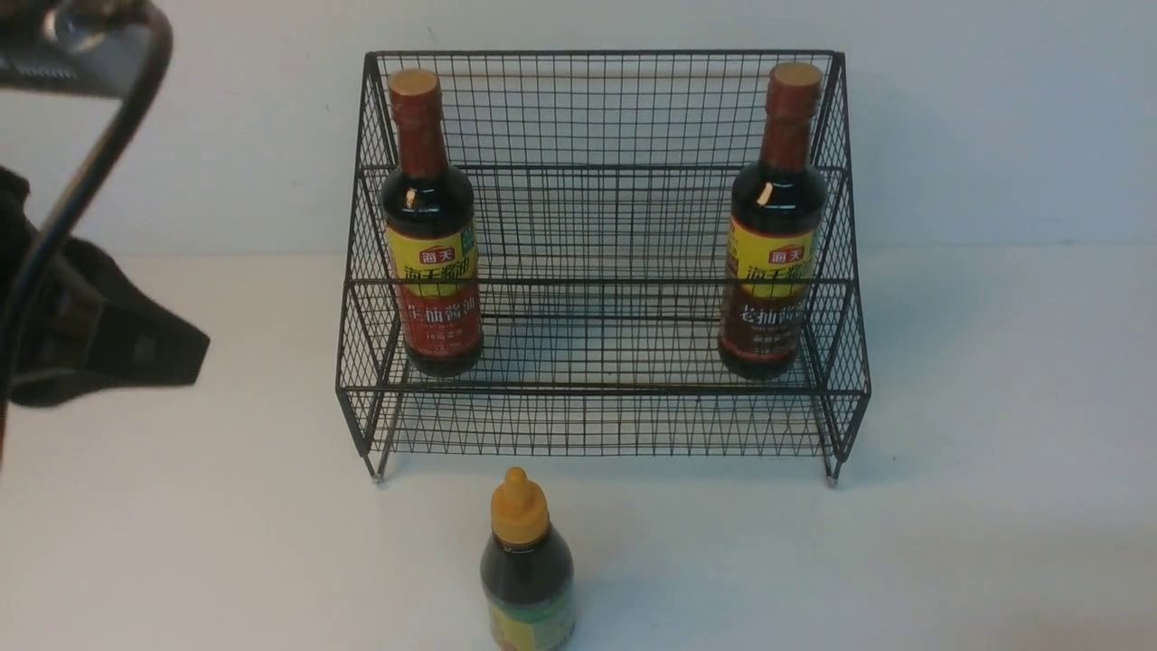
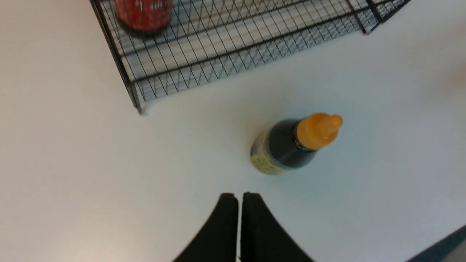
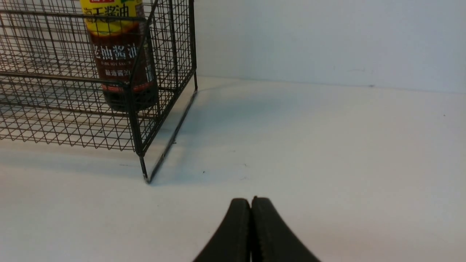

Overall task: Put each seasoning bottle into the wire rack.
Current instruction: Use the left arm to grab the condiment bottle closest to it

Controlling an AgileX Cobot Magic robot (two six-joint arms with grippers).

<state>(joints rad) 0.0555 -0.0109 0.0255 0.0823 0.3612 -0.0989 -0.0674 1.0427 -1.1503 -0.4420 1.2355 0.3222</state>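
Observation:
The black wire rack (image 1: pixel 601 389) stands at the middle of the white table. Two tall seasoning bottles stand upright on its lower tier, one at the left (image 1: pixel 430 226) and one at the right (image 1: pixel 775 226). A short dark bottle with a yellow nozzle cap (image 1: pixel 527 570) stands on the table in front of the rack. In the left wrist view my left gripper (image 2: pixel 239 195) is shut and empty, apart from the short bottle (image 2: pixel 287 145) and above the table. My right gripper (image 3: pixel 251 200) is shut and empty, off the rack's right corner (image 3: pixel 140 153), where the right bottle (image 3: pixel 122 54) shows.
Part of my left arm (image 1: pixel 99 334) and a cable (image 1: pixel 99 154) fill the front view's left edge. A white wall rises behind the rack. The rack's small feet (image 1: pixel 378 476) rest on the table.

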